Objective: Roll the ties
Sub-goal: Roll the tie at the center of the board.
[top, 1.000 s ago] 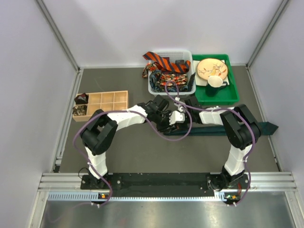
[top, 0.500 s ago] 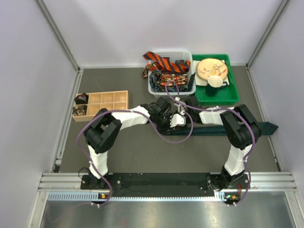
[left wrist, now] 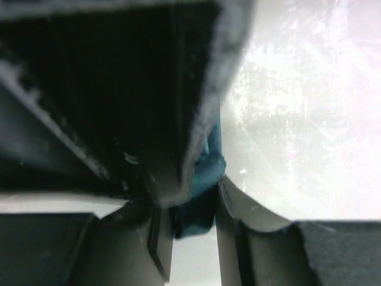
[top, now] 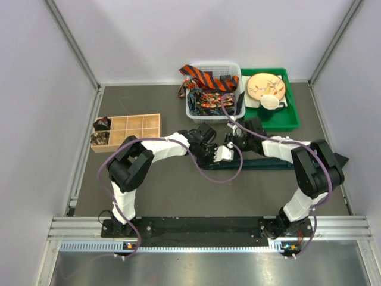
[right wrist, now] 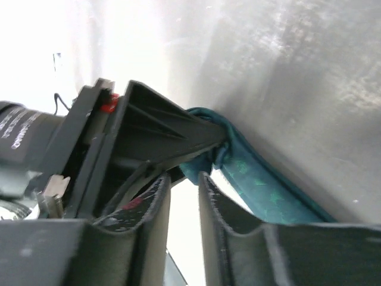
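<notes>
A dark teal tie (top: 280, 162) lies flat across the table, its wide end at the right. My left gripper (top: 219, 155) is down at its left end. In the left wrist view a bunched fold of the teal tie (left wrist: 199, 205) sits pinched in my left gripper (left wrist: 193, 211). My right gripper (top: 233, 142) hovers just behind it. In the right wrist view my right gripper (right wrist: 184, 185) stands open, nothing between its fingers, and the teal tie (right wrist: 256, 185) runs away just past the fingertips. More ties (top: 205, 77), striped orange and black or red-patterned, fill a white basket (top: 236, 112).
A green tray (top: 292, 122) at the back right holds a plate (top: 266, 86) and a dark mug (top: 269, 104). A wooden compartment box (top: 128, 126) stands at the left with rolled ties in its left cells. Purple cables loop around both wrists.
My right gripper has opened and drawn back from the tie's end, its elbow swinging right. The left gripper stays down on the teal fold.
</notes>
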`<state>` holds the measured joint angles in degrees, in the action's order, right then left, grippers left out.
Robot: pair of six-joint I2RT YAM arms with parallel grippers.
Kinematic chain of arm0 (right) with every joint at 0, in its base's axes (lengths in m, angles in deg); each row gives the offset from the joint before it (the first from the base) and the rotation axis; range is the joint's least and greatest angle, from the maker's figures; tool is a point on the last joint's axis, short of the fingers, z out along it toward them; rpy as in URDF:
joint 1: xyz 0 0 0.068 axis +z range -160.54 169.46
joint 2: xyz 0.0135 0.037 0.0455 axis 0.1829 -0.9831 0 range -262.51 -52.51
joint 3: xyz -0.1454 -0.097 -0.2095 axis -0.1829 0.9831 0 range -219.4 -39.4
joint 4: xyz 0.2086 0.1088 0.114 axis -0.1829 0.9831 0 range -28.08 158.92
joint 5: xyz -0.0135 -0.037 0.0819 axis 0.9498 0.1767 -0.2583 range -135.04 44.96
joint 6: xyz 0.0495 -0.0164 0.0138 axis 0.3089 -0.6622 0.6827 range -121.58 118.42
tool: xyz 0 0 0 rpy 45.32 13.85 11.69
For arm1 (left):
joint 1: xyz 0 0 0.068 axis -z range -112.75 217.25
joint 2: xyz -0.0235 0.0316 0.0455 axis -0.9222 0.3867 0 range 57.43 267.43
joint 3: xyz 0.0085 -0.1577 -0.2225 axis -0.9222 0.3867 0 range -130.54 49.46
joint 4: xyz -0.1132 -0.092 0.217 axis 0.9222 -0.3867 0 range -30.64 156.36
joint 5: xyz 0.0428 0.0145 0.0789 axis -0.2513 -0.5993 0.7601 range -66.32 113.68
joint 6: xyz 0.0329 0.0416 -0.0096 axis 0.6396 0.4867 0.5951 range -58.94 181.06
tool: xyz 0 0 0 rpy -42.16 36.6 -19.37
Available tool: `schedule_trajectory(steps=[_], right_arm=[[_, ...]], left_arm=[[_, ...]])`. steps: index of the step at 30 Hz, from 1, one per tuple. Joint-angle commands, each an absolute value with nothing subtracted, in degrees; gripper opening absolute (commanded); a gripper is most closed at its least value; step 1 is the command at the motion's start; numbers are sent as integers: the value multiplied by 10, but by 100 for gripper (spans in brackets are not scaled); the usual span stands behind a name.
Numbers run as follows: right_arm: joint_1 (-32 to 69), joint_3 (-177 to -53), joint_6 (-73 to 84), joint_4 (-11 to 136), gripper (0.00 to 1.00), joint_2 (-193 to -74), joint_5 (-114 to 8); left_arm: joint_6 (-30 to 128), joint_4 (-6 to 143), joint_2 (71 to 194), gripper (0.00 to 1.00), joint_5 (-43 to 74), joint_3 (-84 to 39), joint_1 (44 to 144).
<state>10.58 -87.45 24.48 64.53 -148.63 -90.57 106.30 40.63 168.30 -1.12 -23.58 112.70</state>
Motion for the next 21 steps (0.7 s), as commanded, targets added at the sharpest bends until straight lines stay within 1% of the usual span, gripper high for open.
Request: schedule_trajectory(steps=[1, 8, 12, 19, 21], right_arm=[[106, -854, 264, 596, 28, -1473, -961], [106, -841, 288, 529, 30, -1522, -982], [106, -825, 311, 466, 35, -1537, -992], [109, -820, 323, 417, 35, -1558, -985], [112, -823, 323, 416, 32, -1562, -985]], left_arm=[[1076, 345, 1712, 34, 0, -229, 1128], [1077, 338, 1715, 35, -12, -233, 1128], [1081, 334, 1717, 35, -15, -238, 1127], [1085, 328, 1720, 35, -20, -243, 1127], [1086, 326, 1720, 35, -19, -245, 1127]])
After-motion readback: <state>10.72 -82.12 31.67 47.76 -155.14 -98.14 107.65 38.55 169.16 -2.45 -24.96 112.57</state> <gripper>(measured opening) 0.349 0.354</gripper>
